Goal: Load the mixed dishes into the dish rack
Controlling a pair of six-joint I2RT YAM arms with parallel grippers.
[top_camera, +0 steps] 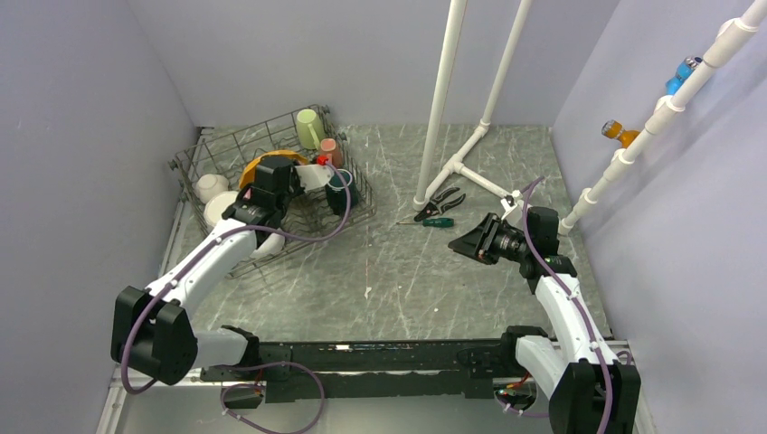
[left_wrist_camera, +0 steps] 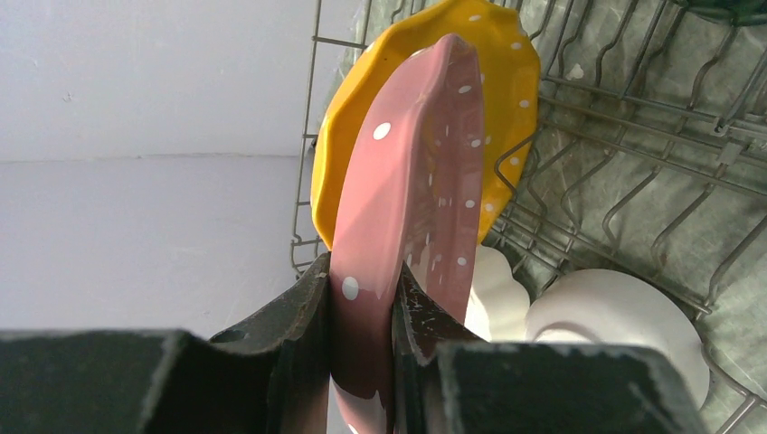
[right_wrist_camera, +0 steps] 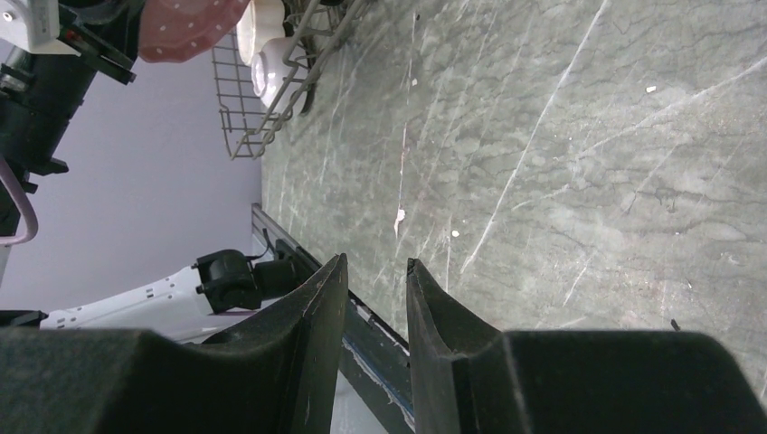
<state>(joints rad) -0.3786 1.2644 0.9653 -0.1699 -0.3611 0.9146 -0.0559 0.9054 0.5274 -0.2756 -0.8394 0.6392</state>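
Pale lilac walls close in a grey marbled table (top_camera: 407, 271), and the wire dish rack (top_camera: 240, 149) sits toward its far left corner. The left pincer (left_wrist_camera: 360, 280) reaches in over the rack, its jaws clamped tight on the lower rim of a pink dotted plate (left_wrist_camera: 416, 172), which stands on edge and rises straight out from the fingers. Just beyond that plate, away from the pincer, an orange dotted plate (left_wrist_camera: 511, 72) stands upright among the tines; I can't tell whether the two touch. Down to the right of the grip, inside the rack, rests a white bowl (left_wrist_camera: 624, 316), with a scalloped bowl (left_wrist_camera: 496, 294) just beside it, nearer the held plate. Past the pincer, a pale green mug (top_camera: 309, 127) sits at the rack's far rim, a small pink mug (top_camera: 330, 151) is near it, and a dark teal mug (top_camera: 340, 192) is just to the pincer's right. The right pincer (right_wrist_camera: 375, 267) hangs well off to the right over bare table, its jaws a narrow gap apart with nothing between them. The pliers (top_camera: 440, 201) and a green screwdriver (top_camera: 438, 221) lie on the table just to its left, near the foot of the white pipes (top_camera: 443, 90).
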